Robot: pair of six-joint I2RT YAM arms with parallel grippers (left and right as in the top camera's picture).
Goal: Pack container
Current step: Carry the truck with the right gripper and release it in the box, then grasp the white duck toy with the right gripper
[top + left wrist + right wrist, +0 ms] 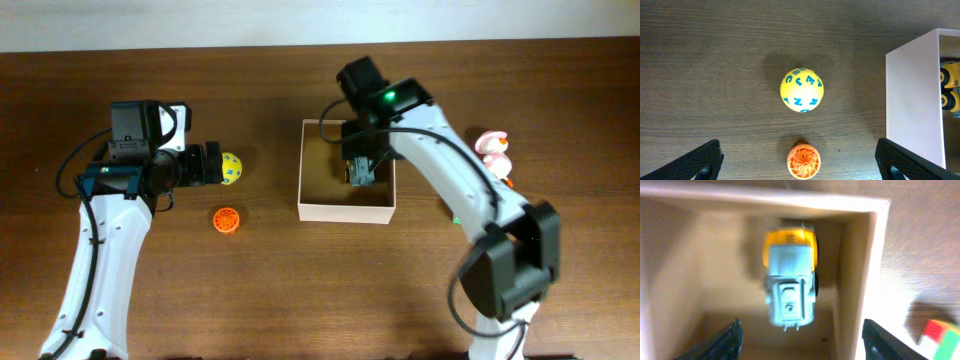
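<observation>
The container (345, 212), a white box with a tan inside, stands at the table's middle. My right gripper (361, 166) hangs over its right half, open and empty. In the right wrist view the right gripper (802, 345) has its jaws spread just short of a grey and yellow toy truck (790, 280) that lies inside the container. My left gripper (207, 165) is open beside a yellow letter ball (231, 167). In the left wrist view the left gripper (800, 167) has its jaws apart above an orange wheel toy (803, 161), with the ball (801, 89) beyond it.
The orange wheel toy (227, 220) lies left of the container. A pink duck toy (493, 150) sits at the right. A coloured cube (942, 332) lies outside the container's right wall. The container's white side (912, 100) shows at the right of the left wrist view.
</observation>
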